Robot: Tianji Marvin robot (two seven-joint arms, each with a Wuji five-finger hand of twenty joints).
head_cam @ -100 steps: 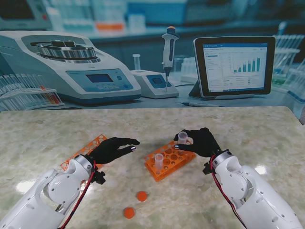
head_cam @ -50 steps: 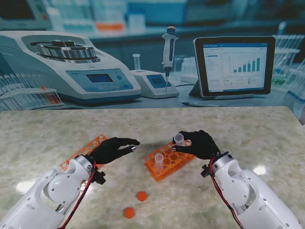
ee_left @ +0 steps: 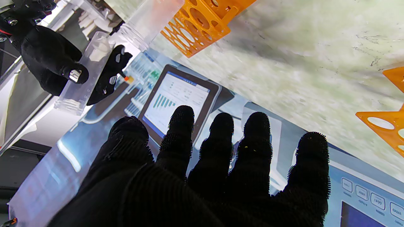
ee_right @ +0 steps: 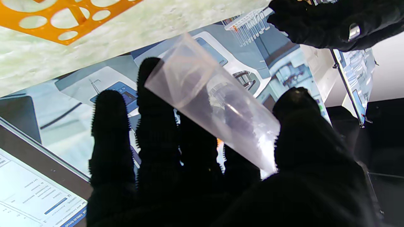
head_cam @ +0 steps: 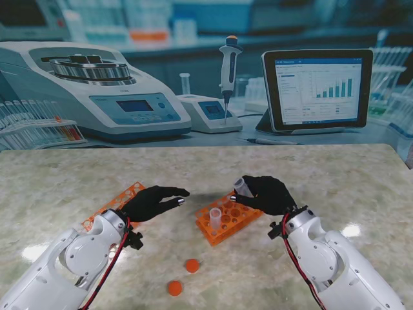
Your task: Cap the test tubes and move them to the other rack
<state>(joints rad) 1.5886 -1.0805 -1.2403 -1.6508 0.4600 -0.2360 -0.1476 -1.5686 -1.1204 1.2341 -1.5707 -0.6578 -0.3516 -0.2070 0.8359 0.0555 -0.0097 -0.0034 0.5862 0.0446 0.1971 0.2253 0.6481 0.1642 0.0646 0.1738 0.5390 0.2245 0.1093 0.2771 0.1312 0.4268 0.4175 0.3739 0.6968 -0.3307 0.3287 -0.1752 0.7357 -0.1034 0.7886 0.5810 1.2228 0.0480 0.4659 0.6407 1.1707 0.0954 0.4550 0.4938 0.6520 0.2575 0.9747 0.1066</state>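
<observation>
Marble table (head_cam: pixel 335 174) bearing two orange racks: left hand (head_cam: pixel 151 201) hovers flat, fingers spread and empty, over the left rack (head_cam: pixel 116 204), unchanged, while right hand (head_cam: pixel 268 194) grasps an uncapped test tube (head_cam: pixel 243 188), now tilted further, above the central rack (head_cam: pixel 227 219).

Both arms are glossy white shells; the left hand (head_cam: pixel 150 202) and right hand (head_cam: pixel 270 194) wear black knit gloves, red-black cables at wrists.
</observation>
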